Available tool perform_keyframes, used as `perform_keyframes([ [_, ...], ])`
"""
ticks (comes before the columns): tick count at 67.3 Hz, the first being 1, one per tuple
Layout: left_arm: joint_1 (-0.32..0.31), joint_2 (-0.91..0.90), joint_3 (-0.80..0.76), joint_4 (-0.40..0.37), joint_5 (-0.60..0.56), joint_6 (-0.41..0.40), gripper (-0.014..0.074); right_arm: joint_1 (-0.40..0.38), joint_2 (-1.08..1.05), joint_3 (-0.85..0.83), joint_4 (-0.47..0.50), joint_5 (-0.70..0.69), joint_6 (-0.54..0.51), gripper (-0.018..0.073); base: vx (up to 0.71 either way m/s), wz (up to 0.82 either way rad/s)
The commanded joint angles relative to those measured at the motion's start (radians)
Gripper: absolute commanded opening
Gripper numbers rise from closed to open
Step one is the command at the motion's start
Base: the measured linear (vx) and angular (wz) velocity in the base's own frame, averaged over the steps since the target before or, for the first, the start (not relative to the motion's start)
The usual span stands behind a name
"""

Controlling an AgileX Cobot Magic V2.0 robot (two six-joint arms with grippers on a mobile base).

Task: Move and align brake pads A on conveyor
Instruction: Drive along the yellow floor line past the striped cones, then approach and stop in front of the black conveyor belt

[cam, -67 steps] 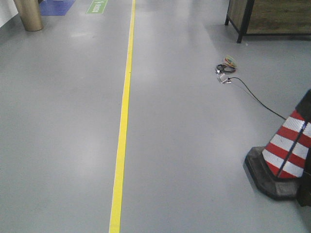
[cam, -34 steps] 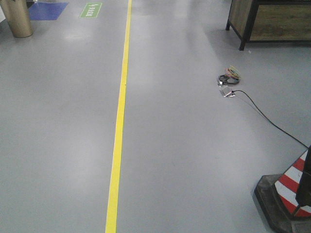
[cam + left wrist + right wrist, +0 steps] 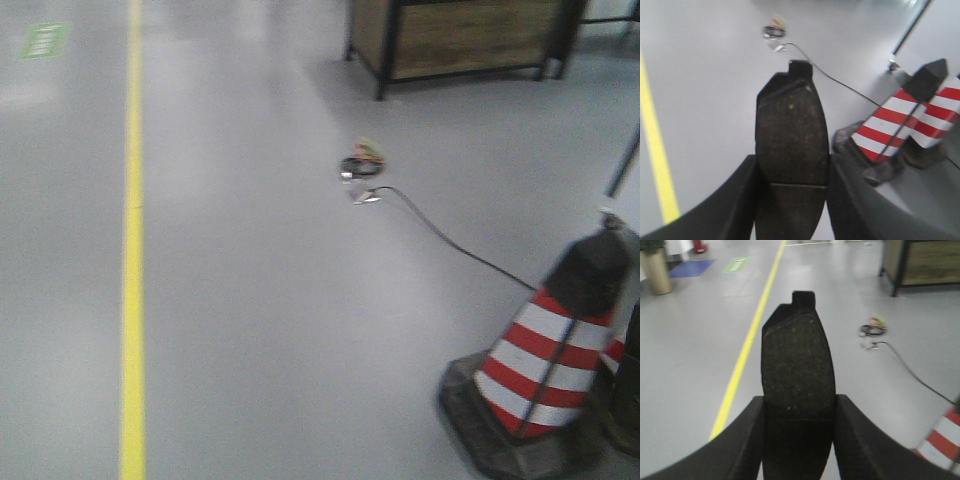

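Both arms loaded. My left gripper is clamped on a flat dark-grey crescent brake pad; groove across its middle sits level with my fingertips, tab end pointing to 12 o'clock. My right gripper is clamped on a second dark-grey crescent pad, same pose, held by its long edges between both black fingers.

Change over the last second — the front view has swung right. The yellow floor line, which ran near the middle, now lies out at 9 o'clock; the red-and-white striped traffic cone has come from the frame's edge to 4 o'clock, fully in view. The coiled black cable with coloured connectors and the wooden crate on a black frame have slid leftward. The current frame is blurred, so I judge the base is turning.

No conveyor belt in any view; only smooth grey floor. Judgement: I am in transit, carrying two pads toward the belt — placing and aligning not yet begun.

Risk: a pad slipping during the turn. Both look squarely seated.
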Motion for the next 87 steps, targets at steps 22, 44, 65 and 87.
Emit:
perform_keyframes([
  [22,-0.003,0.01,-0.026,0.015,-0.09,-0.005,-0.0006,-0.004,0.005,-0.032,-0.02,-0.1,-0.004,-0.0007,0.2,-0.87],
  [44,-0.003,0.01,-0.026,0.015,-0.09,-0.005,-0.0006,-0.004,0.005,-0.032,-0.02,-0.1,-0.004,-0.0007,0.19,-0.87],
  [65,-0.003,0.01,-0.026,0.015,-0.09,-0.005,-0.0006,-0.004,0.005,-0.032,-0.02,-0.1,-0.004,-0.0007,0.18,-0.87],
  [87,-0.003,0.01,-0.026,0.016,-0.089,-0.005,-0.0006,-0.004,0.005,-0.032,-0.02,-0.1,-0.004,-0.0007,0.14,-0.92],
])
